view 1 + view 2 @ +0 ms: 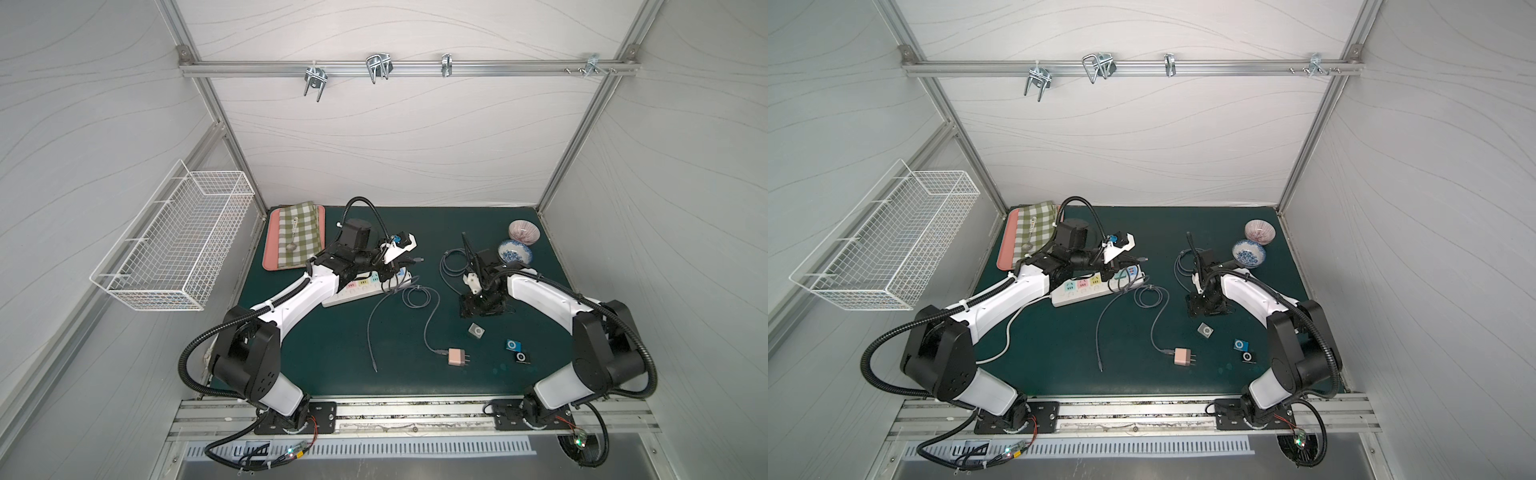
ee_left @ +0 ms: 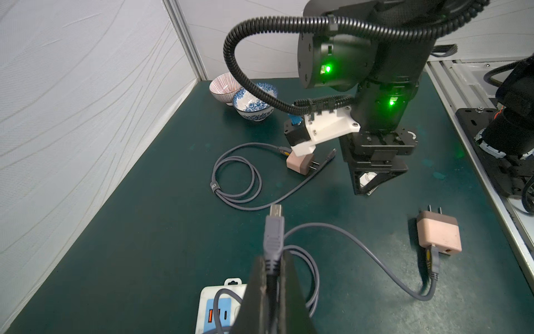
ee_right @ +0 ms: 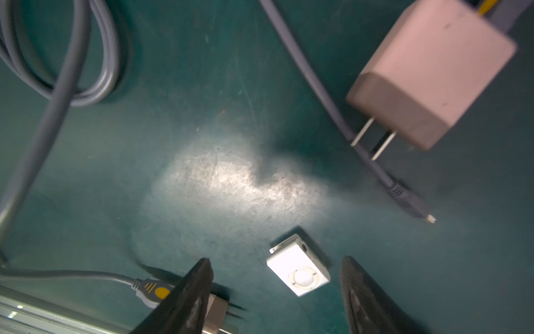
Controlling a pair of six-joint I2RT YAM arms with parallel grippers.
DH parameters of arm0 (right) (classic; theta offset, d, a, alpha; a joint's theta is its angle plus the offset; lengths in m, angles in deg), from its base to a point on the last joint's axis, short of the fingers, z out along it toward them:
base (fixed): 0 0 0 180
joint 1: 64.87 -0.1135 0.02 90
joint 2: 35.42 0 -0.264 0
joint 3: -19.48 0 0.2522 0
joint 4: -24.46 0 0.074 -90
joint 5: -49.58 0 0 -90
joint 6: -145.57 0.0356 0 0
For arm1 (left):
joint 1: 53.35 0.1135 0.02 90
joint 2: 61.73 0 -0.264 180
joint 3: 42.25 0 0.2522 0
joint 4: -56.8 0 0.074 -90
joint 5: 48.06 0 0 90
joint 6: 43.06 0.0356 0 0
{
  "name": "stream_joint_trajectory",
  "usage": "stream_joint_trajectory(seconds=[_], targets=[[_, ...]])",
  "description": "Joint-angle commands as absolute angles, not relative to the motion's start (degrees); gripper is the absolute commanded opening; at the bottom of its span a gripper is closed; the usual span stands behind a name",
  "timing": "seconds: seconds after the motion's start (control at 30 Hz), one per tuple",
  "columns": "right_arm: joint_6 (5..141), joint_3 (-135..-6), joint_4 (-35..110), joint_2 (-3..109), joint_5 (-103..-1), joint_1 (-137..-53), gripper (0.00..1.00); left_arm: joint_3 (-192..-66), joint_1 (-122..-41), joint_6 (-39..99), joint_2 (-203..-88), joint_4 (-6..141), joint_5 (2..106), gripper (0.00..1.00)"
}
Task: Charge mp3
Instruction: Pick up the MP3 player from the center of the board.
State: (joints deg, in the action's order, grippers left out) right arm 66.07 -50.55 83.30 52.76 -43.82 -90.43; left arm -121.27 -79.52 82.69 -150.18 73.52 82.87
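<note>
On the grey cable strap [image 2: 213,186] — white lettering, unreadable.

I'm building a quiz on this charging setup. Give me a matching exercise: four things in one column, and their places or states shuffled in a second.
Things
1. left gripper
2. right gripper
3. blue mp3 player
4. spoon

Places or states
A. lies on the checked cloth
B. open, aimed at the silver mp3 player
C. shut on the grey cable plug
D. lies loose beside the black mp3 player

Pairs: 1-C, 2-B, 3-D, 4-A
</note>
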Motion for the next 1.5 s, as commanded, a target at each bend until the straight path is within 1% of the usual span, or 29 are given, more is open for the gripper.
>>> stream_joint_trajectory(seconds=[0.0, 0.23, 0.37, 0.77, 1.03, 1.1, 1.23, 1.33, 1.47], targets=[[69.2, -49.4, 85.4, 54.8, -42.5, -91.8, 0.73, -123.8, -79.2, 82.9, -150.7, 70.5, 83.9, 0.0], [70.3, -48.2, 82.9, 57.6, -38.2, -92.4, 0.73, -123.1, -79.2, 82.8, -150.3, 70.6, 84.1, 0.0], [71.9, -46.9, 82.7, 58.8, -38.1, -92.8, 0.72, -122.7, -79.2, 82.8, -149.9, 70.7, 84.0, 0.0], [80.1, -41.7, 85.5, 56.1, -36.7, -97.0, 0.64, -122.2, -79.2, 82.0, -149.8, 69.8, 84.5, 0.0], [84.9, -40.4, 87.7, 54.3, -36.8, -101.7, 0.62, -122.0, -79.2, 81.7, -149.8, 69.4, 84.7, 0.0], [86.2, -39.8, 87.9, 54.3, -36.1, -102.1, 0.59, -121.9, -79.3, 81.5, -149.8, 69.1, 84.8, 0.0], [88.0, -39.2, 87.5, 54.2, -34.5, -102.3, 0.57, -121.8, -79.3, 81.1, -149.7, 68.9, 84.9, 0.0], [88.9, -39.6, 87.7, 54.5, -32.7, -101.9, 0.53, -121.8, -79.2, 81.1, -149.5, 69.0, 84.8, 0.0], [89.7, -39.3, 87.1, 54.8, -33.0, -101.6, 0.49, -121.7, -79.2, 81.2, -149.3, 69.1, 84.8, 0.0]])
